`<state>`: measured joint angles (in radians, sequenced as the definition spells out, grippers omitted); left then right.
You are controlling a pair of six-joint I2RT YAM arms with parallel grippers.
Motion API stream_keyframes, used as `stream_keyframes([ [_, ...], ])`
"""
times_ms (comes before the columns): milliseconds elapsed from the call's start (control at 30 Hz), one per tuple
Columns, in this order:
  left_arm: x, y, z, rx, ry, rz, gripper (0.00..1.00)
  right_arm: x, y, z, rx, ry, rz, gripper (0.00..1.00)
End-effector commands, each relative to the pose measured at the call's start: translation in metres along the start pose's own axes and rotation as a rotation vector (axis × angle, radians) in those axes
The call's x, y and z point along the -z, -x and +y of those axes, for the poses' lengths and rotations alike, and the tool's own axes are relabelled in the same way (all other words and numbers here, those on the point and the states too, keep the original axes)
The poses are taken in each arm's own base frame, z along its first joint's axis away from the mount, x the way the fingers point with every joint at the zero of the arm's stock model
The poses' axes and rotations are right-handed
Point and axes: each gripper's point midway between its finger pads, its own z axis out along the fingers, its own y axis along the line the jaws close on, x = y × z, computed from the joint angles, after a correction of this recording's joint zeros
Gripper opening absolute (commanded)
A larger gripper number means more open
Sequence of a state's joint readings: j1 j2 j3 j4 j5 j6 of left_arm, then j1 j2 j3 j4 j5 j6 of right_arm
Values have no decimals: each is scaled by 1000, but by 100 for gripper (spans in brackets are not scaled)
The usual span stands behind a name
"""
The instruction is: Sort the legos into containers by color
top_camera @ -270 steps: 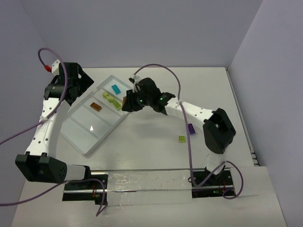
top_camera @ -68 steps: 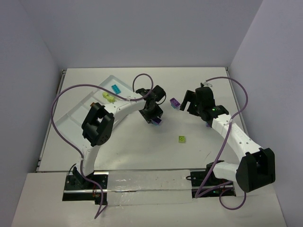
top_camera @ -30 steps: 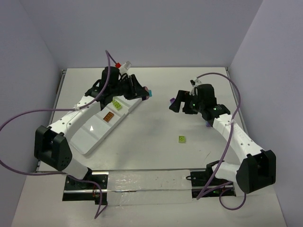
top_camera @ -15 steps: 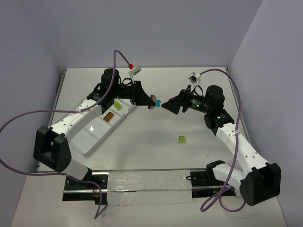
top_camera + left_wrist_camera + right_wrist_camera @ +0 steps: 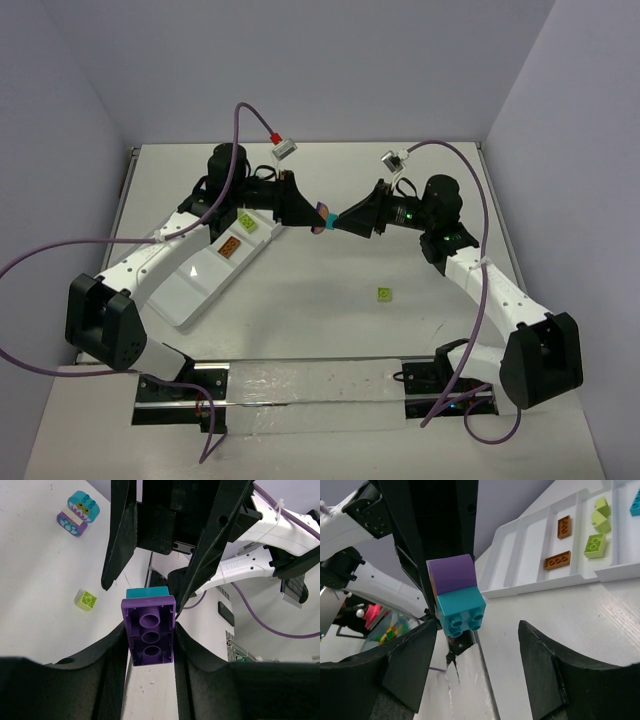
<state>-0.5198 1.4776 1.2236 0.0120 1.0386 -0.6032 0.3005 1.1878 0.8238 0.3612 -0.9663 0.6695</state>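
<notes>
My left gripper (image 5: 312,215) is shut on an oblong purple brick (image 5: 149,637), held in the air right of the tray. A teal brick (image 5: 461,611) is stuck on the purple brick's (image 5: 452,573) outer end. My right gripper (image 5: 340,220) faces it from the right, and its open jaws straddle the teal brick (image 5: 147,593). In the right wrist view one finger is close beside the teal brick and the other stands well off. The white tray (image 5: 190,290) holds orange-brown bricks (image 5: 557,560) and lime bricks (image 5: 595,545) in separate compartments.
A lime brick (image 5: 384,294) lies loose on the table right of centre. A teal-on-purple stack (image 5: 78,514) sits on the table beyond it in the left wrist view. Another teal brick (image 5: 636,502) lies in the tray's end compartment.
My right gripper has moved left up to the held bricks and its jaws have narrowed around the teal one. The left gripper has closed on the purple brick and moved well to the right.
</notes>
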Motion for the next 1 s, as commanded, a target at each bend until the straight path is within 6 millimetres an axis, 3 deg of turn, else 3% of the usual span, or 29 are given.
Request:
stream_keyframes([
  [0,6,15,-24,-129,-53,-28,0,-4,8,21,66,93,-1,66],
  [133,5,13,-18,-109,-39,-16,0,-6,7,27,45,123,17,57],
  [433,5,9,-17,-104,-47,-8,0,-16,-2,34,26,173,59,54],
  [533,6,8,-18,-108,-45,-9,0,-17,-2,37,33,183,53,42],
  [733,6,5,-12,-99,-21,-11,0,-16,0,35,27,157,26,2],
  [967,11,-1,0,-68,44,-21,0,-13,0,17,45,25,10,0],
])
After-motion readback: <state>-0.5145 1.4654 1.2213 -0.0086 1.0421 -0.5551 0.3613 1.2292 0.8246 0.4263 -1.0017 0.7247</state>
